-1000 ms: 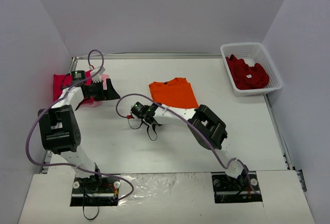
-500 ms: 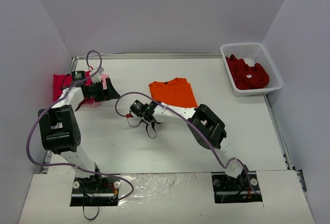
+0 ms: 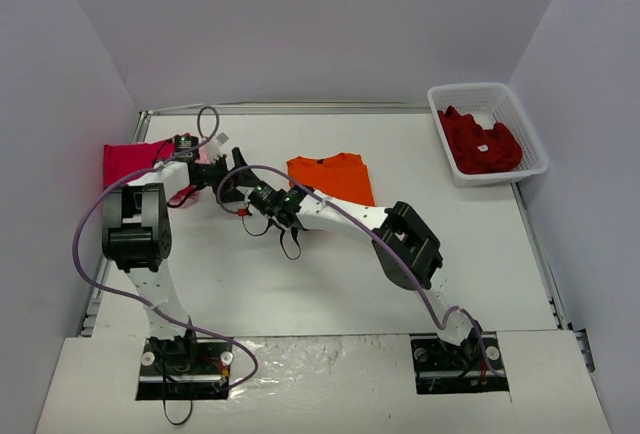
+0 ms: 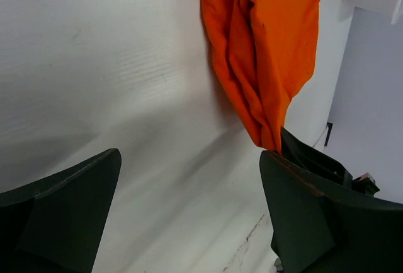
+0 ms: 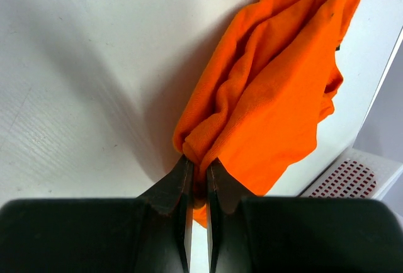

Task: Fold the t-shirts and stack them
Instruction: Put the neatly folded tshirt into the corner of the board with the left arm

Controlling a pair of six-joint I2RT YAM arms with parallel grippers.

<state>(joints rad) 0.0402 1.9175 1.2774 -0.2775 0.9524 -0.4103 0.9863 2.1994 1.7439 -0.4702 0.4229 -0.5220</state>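
Clamping orange tee corner w/ R end effector; L end effector is hanging apart, empty. Pinks are lying upper left, prob. done; reds are waiting in basket.

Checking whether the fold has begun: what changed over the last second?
The right gripper edged forward-left and shut on the edge of the orange t-shirt. The left gripper, open, swung off the pink stack toward it. The basket and red shirts stayed put.
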